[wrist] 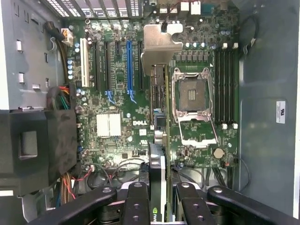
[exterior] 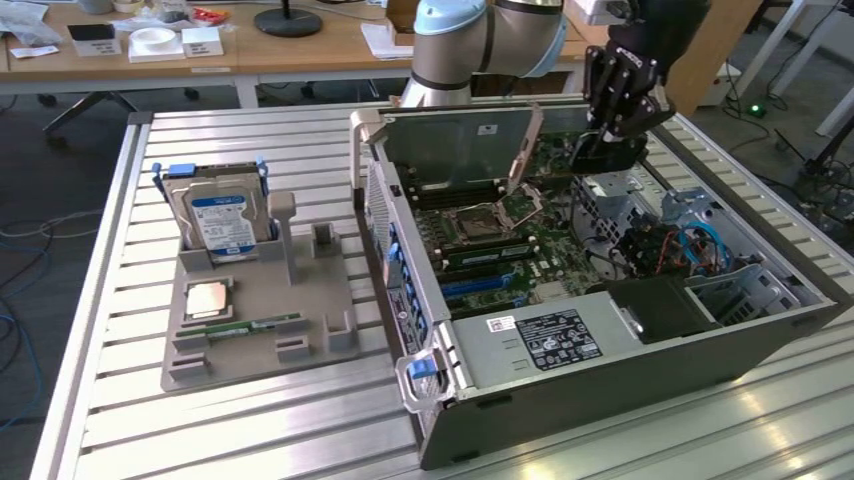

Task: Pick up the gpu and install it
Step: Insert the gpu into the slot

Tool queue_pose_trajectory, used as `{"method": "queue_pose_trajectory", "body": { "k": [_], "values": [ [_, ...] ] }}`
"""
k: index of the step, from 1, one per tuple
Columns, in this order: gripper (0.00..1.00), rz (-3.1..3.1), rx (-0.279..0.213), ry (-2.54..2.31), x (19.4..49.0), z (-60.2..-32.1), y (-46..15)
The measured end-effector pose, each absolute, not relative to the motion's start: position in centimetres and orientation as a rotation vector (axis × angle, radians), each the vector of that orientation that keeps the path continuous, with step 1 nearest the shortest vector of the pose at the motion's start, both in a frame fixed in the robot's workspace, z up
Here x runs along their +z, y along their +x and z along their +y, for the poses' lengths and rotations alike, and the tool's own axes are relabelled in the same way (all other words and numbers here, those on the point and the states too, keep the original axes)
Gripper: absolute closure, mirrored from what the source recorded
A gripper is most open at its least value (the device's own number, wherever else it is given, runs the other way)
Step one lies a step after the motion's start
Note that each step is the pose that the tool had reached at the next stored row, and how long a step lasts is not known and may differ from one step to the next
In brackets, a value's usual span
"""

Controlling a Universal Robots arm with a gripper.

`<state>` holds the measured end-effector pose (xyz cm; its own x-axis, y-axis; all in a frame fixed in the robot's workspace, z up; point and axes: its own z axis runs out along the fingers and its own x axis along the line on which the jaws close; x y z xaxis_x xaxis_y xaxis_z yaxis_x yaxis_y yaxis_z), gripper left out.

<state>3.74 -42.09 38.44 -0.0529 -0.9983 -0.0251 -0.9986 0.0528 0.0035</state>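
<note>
One gpu [wrist: 159, 131], seen edge-on in the wrist view: thin green board, black cooler block on one face, bent silver sheet-metal end bracket [wrist: 160, 44] at the end away from the fingers. The single gripper [wrist: 159, 197] is clamped on the gpu, black linkage fingers [wrist: 136, 197] pressing it from both faces at the end opposite the bracket. In the exterior view the card hangs from the gripper over the open grey tower case [exterior: 627, 350], bracket tilted, above the green motherboard [wrist: 117, 126]. The board carries one empty CPU socket [wrist: 193, 101] with its metal frame swung open. It also has one row of expansion slots [wrist: 112, 61], one white, one blue, the rest black. Whether the card touches the board cannot be told. At the exterior view's left, well apart, one grey plastic fixture [exterior: 320, 335] sits on the slatted aluminium table [exterior: 120, 420]. It holds one upright silver hard drive [exterior: 220, 222], one square CPU chip [exterior: 207, 300] and one slim memory stick [exterior: 251, 327].
</note>
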Motion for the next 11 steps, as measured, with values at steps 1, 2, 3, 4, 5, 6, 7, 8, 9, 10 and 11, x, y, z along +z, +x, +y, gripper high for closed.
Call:
{"method": "queue_pose_trajectory", "body": {
  "k": [1, 2, 3, 4, 5, 6, 7, 8, 9, 10, 11],
  "values": [
    [0.73, 2.268, 0.031, -2.151, 38.3, -42.1, 3.7],
    [0.73, 2.268, 0.031, -2.151, 38.1, -42.1, 3.7],
    [0.73, 2.268, 0.031, -2.151, 37.9, -42.1, 3.7],
    [0.73, 2.268, 0.031, -2.151, 37.8, -42.1, 3.6],
    [0.73, 2.268, 0.031, -2.151, 37.6, -42.1, 3.6],
    [0.73, 2.268, 0.031, -2.151, 37.4, -42.1, 3.5],
    [0.73, 2.268, 0.031, -2.151, 37.2, -42.1, 3.5],
    [0.73, 2.268, 0.031, -2.151, 37.0, -42.1, 3.5],
    [0.73, 2.268, 0.031, -2.151, 36.8, -42.1, 3.5],
    [0.73, 2.268, 0.031, -2.151, 36.7, -42.1, 3.4],
    [0.73, 2.268, 0.031, -2.151, 36.5, -42.1, 3.4]
  ]
}}
